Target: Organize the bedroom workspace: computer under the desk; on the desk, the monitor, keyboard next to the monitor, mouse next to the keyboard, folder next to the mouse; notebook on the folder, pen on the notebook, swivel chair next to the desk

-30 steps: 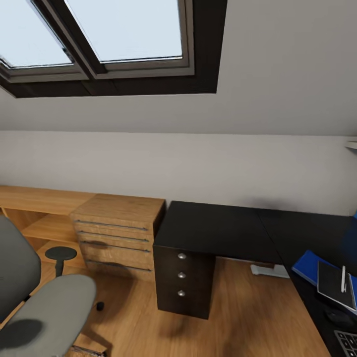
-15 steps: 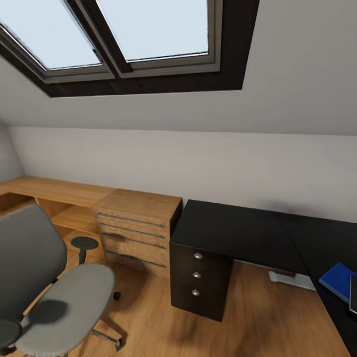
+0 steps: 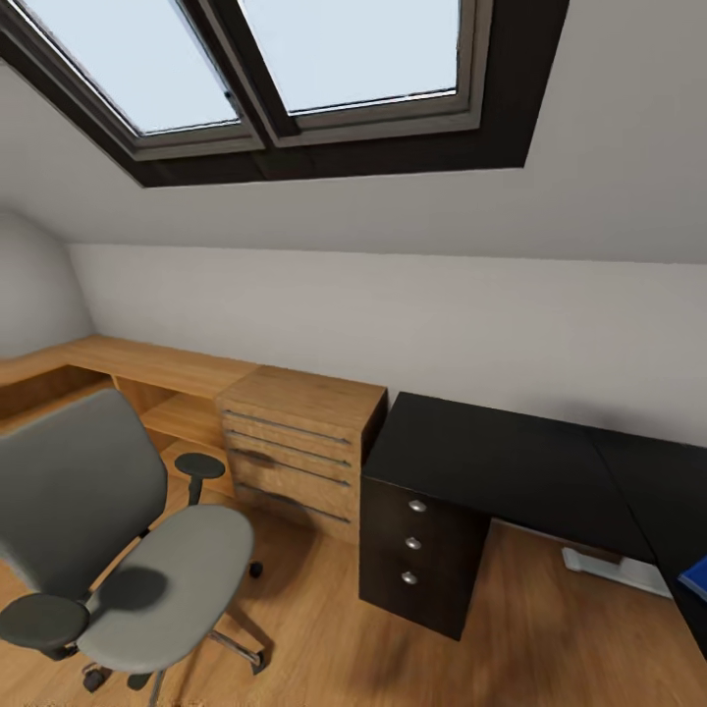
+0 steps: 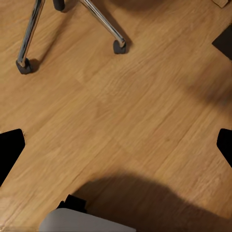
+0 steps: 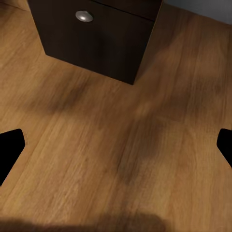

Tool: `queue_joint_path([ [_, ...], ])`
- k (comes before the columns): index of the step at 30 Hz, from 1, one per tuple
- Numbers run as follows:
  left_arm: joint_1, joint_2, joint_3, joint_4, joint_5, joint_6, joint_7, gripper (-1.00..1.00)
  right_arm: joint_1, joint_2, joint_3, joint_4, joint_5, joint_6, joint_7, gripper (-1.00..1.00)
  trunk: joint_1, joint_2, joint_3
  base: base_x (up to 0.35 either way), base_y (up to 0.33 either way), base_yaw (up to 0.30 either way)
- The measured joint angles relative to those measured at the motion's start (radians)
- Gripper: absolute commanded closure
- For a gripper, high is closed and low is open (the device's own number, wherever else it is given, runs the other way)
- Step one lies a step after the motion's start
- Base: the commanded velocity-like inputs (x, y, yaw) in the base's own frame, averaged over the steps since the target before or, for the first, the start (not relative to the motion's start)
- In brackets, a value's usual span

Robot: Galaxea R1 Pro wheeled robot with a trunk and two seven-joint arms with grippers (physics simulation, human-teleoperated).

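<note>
the whole head view had swung to the left compared with a second before, so we judged that the camera turned and the things did not move. the desk [image 3: 511,466] slid toward the right edge, and the swivel chair [image 3: 118,550] came much more into view, standing on the wood floor [image 3: 550,648] well apart from the desk. of the folder [image 3: 697,577] only a blue corner stayed, at the right edge on the desk. we think we were turning to fetch the chair. the left gripper [image 4: 116,145] and the right gripper [image 5: 116,145] were both spread wide and empty over the floor.
</note>
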Motion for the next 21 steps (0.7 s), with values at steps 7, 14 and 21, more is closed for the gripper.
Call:
queue_joint_path([
  [7,0.0,0.0,0.001,0.0,0.0,-0.001,0.0,-1.0,0.0,0.0,0.0,0.0,0.0,0.0,0.0,-1.0,0.0,0.0,-0.009,0.0,0.0,0.18],
  [14,0.0,0.0,0.001,0.0,0.0,-0.001,0.0,-1.0,0.0,-0.001,-0.001,0.0,0.0,-0.001,0.0,-1.0,0.0,0.0,-0.018,0.0,0.0,0.183],
  [21,0.0,0.001,0.002,0.0,0.003,-0.004,0.0,-1.0,0.0,-0.003,-0.002,0.0,0.0,-0.001,0.0,-1.0,0.0,0.0,-0.027,0.0,0.0,0.187],
])
